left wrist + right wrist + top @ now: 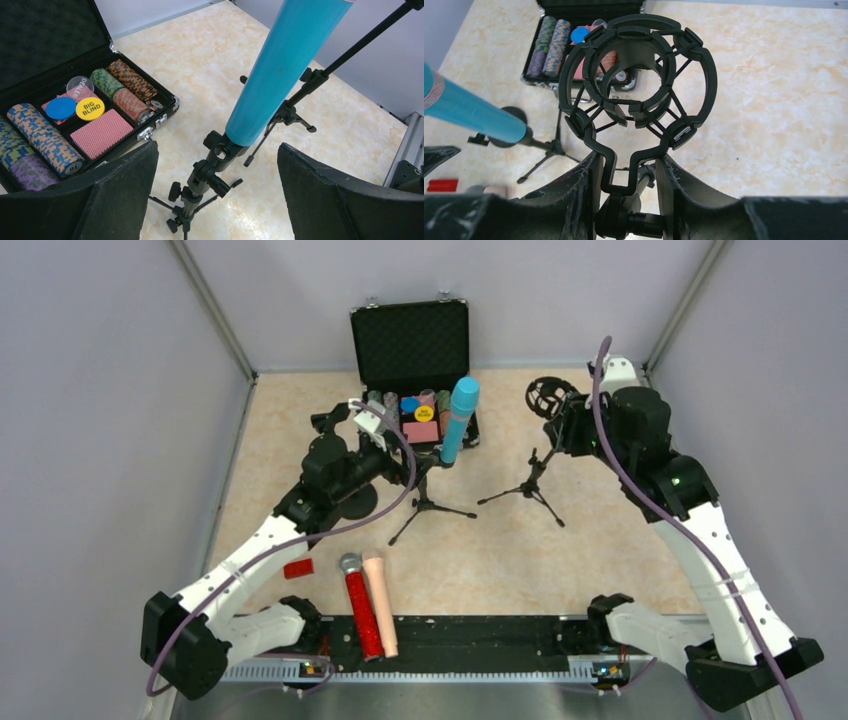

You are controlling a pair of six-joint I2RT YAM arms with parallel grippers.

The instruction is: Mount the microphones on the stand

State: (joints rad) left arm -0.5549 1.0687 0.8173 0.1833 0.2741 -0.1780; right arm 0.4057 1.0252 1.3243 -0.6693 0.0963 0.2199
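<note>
Microphones (371, 602) share the marbled tabletop (620, 540) with an open poker chip case (410, 340) at the back. In front of the case, the left tripod stand (425, 502) carries the light blue microphone (458, 422), tilted in its clip. The left end effector (217, 147) is spread wide on either side of that clip, touching nothing. The right end effector (628, 160) is clamped on the stem of the shock mount (636, 85) atop the right tripod stand (532, 480). A red glitter microphone (362, 612) and a peach microphone (380, 600) lie side by side at the near edge, with a small red block (298, 569) nearby.

Grey walls (90, 390), beige marbled tabletop (600, 540)
</note>
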